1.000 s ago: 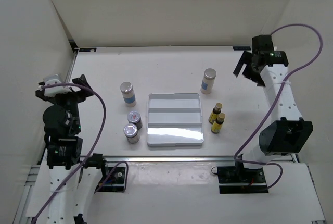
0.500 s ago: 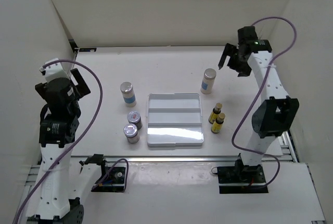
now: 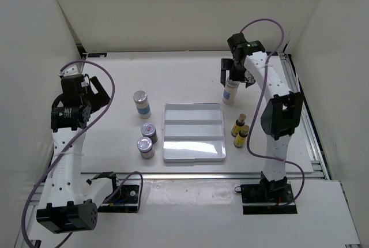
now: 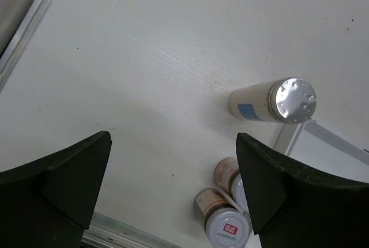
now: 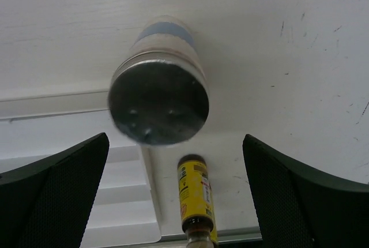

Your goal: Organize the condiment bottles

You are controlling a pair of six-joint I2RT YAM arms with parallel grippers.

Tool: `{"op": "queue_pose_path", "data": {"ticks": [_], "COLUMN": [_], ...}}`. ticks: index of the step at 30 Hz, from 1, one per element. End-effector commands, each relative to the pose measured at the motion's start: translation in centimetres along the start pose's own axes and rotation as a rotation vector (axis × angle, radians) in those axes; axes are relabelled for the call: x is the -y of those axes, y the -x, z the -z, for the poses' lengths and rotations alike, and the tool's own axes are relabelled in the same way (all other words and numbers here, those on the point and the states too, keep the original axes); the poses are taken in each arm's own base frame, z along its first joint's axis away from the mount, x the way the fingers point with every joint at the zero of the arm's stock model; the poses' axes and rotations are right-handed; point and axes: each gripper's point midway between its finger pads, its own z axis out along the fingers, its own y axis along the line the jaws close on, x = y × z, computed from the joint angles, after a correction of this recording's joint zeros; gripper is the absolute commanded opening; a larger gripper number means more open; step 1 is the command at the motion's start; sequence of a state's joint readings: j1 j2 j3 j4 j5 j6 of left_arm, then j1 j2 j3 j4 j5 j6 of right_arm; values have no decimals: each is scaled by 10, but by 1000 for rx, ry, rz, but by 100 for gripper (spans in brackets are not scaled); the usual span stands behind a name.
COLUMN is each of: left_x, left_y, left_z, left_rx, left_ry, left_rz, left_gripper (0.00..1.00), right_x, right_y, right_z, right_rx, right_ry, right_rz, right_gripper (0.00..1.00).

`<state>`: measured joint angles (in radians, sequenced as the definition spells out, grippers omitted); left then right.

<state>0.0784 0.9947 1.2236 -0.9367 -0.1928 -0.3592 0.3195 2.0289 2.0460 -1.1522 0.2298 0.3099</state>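
Observation:
Two pale shakers with silver caps and blue bands stand on either side of the white stepped tray point(image 3: 193, 144): one on the left point(image 3: 141, 104), one on the right point(image 3: 230, 93). Two squat silver-lidded jars point(image 3: 149, 131) point(image 3: 145, 146) sit by the tray's left edge. Two tiny yellow bottles point(image 3: 240, 124) point(image 3: 242, 135) stand by its right edge. My right gripper point(image 3: 235, 78) hovers open directly above the right shaker point(image 5: 158, 101), holding nothing. The open left gripper point(image 3: 97, 91) hangs left of the left shaker point(image 4: 274, 101), well apart from it.
White walls close in the table on the left, back and right. A metal rail point(image 3: 202, 175) runs along the near edge. The tray's corner point(image 4: 323, 138) and both jars point(image 4: 230, 176) show in the left wrist view; one yellow bottle point(image 5: 196, 196) shows in the right wrist view.
Both arms have swung inward from the table's sides. The right gripper moved left to above the right shaker; the left arm sank and turned toward the left shaker. No bottle has moved.

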Motion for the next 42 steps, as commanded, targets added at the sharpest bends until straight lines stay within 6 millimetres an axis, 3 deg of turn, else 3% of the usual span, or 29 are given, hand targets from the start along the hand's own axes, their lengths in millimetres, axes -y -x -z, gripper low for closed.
{"op": "queue_pose_path", "data": {"ticks": [1, 3, 4, 7, 11, 14, 16, 18, 20, 21, 25, 27, 31, 35, 37, 38, 42], "left_x": [16, 14, 14, 10, 8, 9, 9, 15, 20, 22, 22, 22, 22, 22, 22, 22, 22], "left_y": [2, 1, 1, 1, -2, -3, -5, -8, -6, -5, -8, -3, -3, -4, -4, -4, -4], "left_z": [1, -3, -3, -6, -15, -17, -20, -22, -19, -20, -29, -28, -35, -38, -38, -38, -38], "left_rx": [-33, -39, -39, -41, -64, -73, -83, -106, -106, -111, -141, -135, -155, -165, -165, -165, -165], "left_ry": [-68, -52, -52, -29, -10, -6, -2, -36, -61, -70, -48, -37, -18, -13, -13, -13, -13], "left_rz": [57, 46, 46, 35, 30, 28, 26, 26, 29, 29, 34, 43, 49, 57, 57, 57, 57], "left_gripper": [100, 100, 100, 100, 100, 100, 98, 87, 83, 81, 80, 80, 80, 80, 80, 81, 82], "right_x": [8, 7, 8, 5, -3, -5, -2, 2, 1, 2, -2, -14, -40, -40, -42, -41, -38], "right_y": [-3, -1, -4, 2, 5, 6, 8, 14, 16, 18, 20, 14, -12, -16, -14, -12, -3], "right_z": [-9, -11, -21, -30, -37, -38, -34, -17, 7, 16, 58, 78, 90, 85, 83, 77, 67], "right_rx": [-43, -52, -80, -81, -93, -96, -82, -40, 3, 30, 139, 172, 181, 182, 171, 164, 136], "right_ry": [-25, 1, 6, 38, 88, 97, 88, 78, 55, 31, -16, -6, 4, -13, 9, 15, 55], "right_rz": [6, -7, -15, -31, -41, -42, -42, -55, -33, -25, 39, 91, 221, 230, 223, 211, 164], "right_gripper": [100, 100, 100, 92, 73, 51, 30, 10, 0, 0, 0, 0, 0, 3, 29, 63, 100]}}
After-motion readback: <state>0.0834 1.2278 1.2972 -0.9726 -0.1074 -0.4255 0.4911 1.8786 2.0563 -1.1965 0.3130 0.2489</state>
